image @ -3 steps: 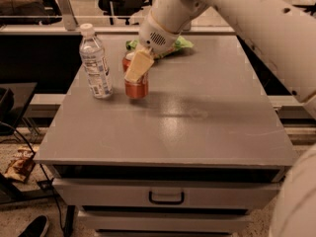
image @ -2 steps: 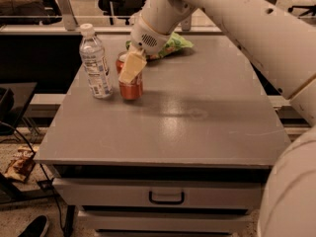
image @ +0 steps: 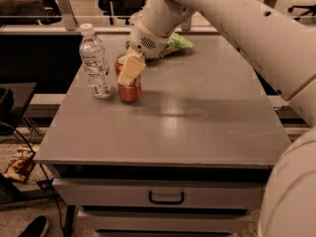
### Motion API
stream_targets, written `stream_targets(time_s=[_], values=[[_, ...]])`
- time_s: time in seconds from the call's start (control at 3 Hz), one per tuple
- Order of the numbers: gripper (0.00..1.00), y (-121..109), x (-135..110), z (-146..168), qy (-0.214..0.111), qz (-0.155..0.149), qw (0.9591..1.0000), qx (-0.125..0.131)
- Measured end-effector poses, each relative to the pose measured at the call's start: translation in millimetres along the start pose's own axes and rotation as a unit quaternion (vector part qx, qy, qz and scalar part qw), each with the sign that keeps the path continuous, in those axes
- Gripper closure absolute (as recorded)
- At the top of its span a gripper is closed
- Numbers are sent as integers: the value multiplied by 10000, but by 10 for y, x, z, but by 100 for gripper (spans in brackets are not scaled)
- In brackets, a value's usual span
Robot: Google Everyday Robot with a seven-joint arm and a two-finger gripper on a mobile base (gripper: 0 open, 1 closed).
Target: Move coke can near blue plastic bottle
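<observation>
The coke can, red with a silver top, stands upright on the grey table just right of the blue plastic bottle, a clear bottle with a white cap and pale label. A small gap separates them. My gripper comes down from the upper right on the white arm and is opening around the upper part of the can. One pale finger covers the can's front; the other finger is hidden behind it.
A green snack bag lies at the back of the table, behind the wrist. The table's left edge is close to the bottle. A drawer with a handle sits below the tabletop. The white arm spans the upper right.
My gripper has carried the can a little to the left, closer to the bottle. The bottle and the snack bag have not moved.
</observation>
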State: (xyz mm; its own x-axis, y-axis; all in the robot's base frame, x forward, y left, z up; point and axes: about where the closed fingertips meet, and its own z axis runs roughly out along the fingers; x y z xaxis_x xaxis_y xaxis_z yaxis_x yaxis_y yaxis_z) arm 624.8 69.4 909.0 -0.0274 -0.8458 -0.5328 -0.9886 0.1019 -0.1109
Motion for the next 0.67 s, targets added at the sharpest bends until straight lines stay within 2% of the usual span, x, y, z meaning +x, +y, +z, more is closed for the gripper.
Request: stream_targets(time_s=[0.33,0.67], values=[[10,5,-6,21,5,-5,10000,-16],[0,10,-10,38,8,-11,10000,-30]])
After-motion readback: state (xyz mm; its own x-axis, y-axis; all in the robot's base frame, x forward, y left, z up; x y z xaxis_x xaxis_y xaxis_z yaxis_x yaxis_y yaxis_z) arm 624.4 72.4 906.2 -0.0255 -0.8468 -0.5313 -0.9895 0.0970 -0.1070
